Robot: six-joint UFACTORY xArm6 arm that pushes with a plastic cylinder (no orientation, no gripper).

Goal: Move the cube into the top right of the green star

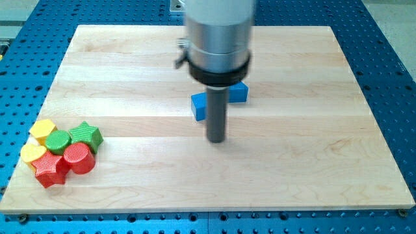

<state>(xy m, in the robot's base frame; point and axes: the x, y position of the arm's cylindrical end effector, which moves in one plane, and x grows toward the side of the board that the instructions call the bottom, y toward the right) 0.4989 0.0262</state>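
Rod tip (216,140) at centre frame, resting on wooden tabletop (292,162), just below blue cube (199,107). Second blue block (239,91) partly hidden behind rod. Green star (87,136) far lower left, clustered with red, yellow and green blocks. No pincer in view.

Robotics lab, blue perforated bench (383,58), wooden board (292,162)

A pale, light-grained wooden tabletop (312,169) made of joined planks fills most of the view, evenly and brightly lit. It lies on a blue metal base plate (383,39) dotted with rows of small holes, visible along every edge. A grey metal fitting (177,5) shows at the view's top.
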